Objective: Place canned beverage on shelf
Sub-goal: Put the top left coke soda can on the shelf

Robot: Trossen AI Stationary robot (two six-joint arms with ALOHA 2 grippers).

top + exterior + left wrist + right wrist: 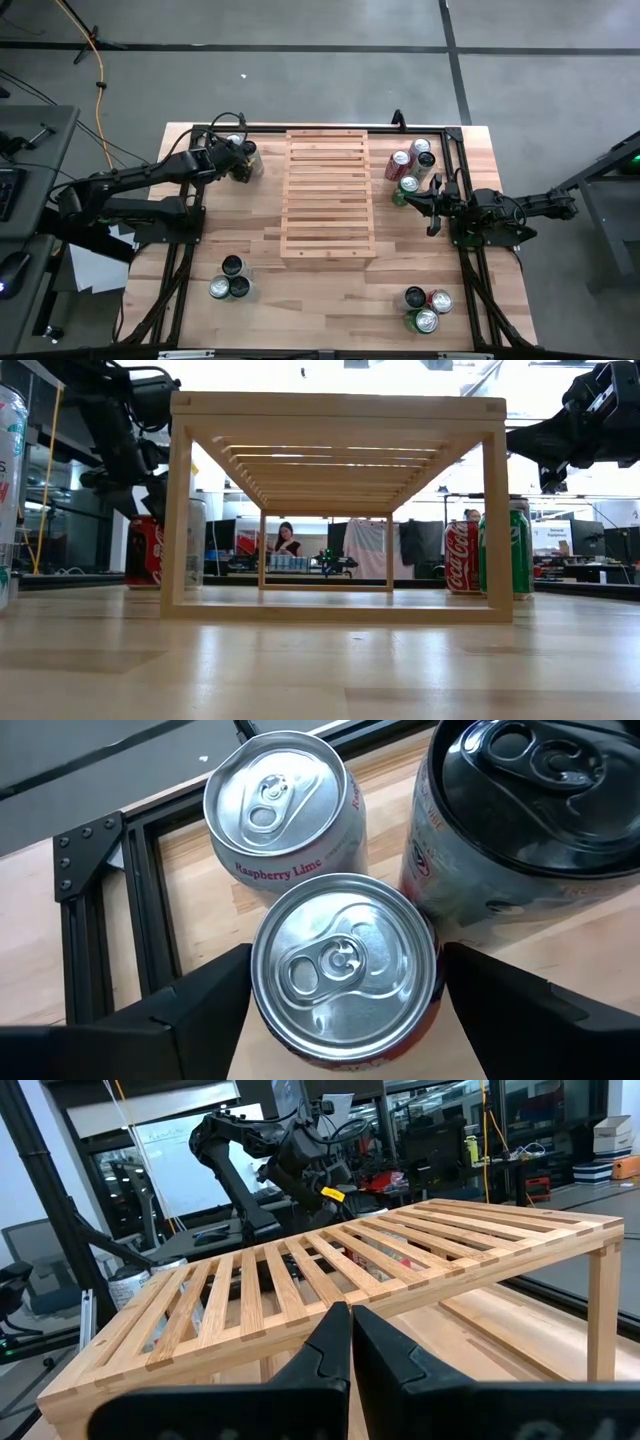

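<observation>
Three cans stand in a cluster at the table's far left [243,152]. In the left wrist view they are a silver-topped can with a red side [345,970], a "Raspberry Lime" can [280,805] and a black-topped can [530,810]. My left gripper [240,162] slants down over the silver-topped can, open, one finger on each side of it. The light-wood slatted shelf [328,195] stands on its legs mid-table. My right gripper [350,1342] hovers shut and level to the right of the shelf [433,205], holding nothing. My left gripper comes at the silver-topped can slanting down from the table's left. Its fingers [200,995] flank the can's upper side wall [262,1020] just below the rim. Whether they touch the can I cannot tell. The can stands upright on the table.
More cans stand at the far right [410,165], near left [230,280] and near right [425,305]. A black frame [195,215] borders the tabletop. Bare wood lies in front of the shelf.
</observation>
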